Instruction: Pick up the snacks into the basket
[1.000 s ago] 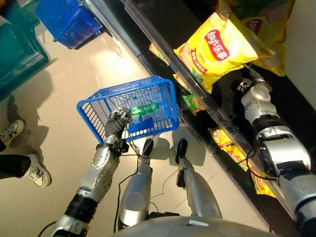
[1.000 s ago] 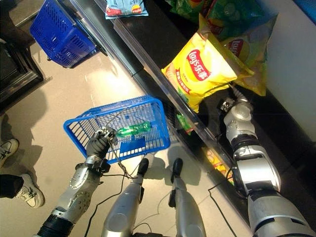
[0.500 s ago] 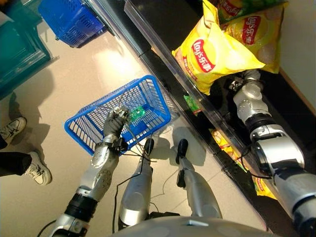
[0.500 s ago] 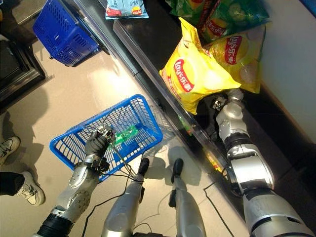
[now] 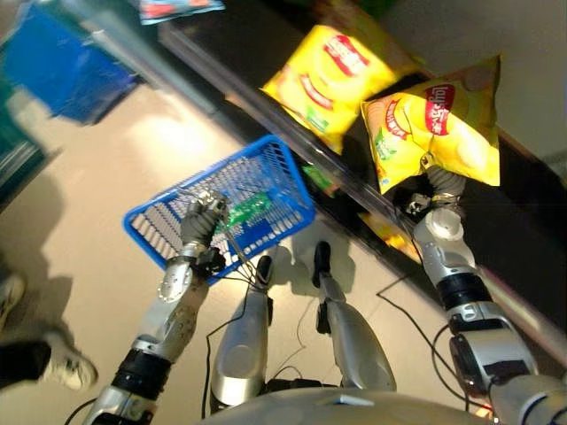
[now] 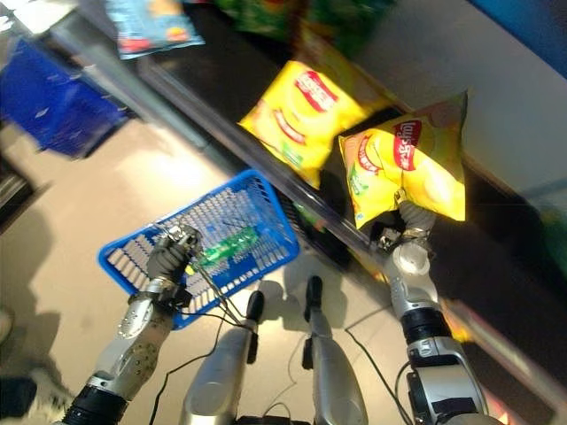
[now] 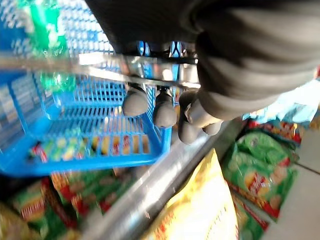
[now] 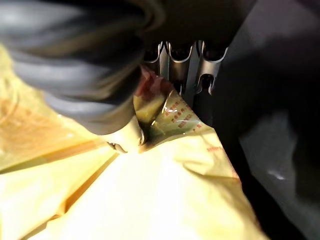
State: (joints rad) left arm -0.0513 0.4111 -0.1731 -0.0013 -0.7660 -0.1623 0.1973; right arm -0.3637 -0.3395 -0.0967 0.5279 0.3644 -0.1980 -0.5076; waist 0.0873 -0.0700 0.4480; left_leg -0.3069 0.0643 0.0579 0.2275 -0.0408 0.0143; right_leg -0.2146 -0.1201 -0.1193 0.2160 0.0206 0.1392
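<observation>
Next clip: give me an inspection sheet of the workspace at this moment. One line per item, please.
Surface: dark shelf behind a clear rail; pale tiled floor below.
Job's things: yellow chip bag lifted off the shelf; blue basket holding a green bottle.
Clutter: second yellow bag and green bags on the shelves.
Hands: right hand pinches the yellow chip bag; left hand curled round the basket's wire handle.
Cables: black cables near the robot's arms and legs.
Surroundings: another blue basket; a person's shoe.

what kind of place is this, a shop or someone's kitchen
Most likely a shop, or a mock-up of one. A long dark shelf holds many chip bags, green ones among them. The left hand grips a blue shopping basket, and the right hand holds up a yellow bag.
</observation>
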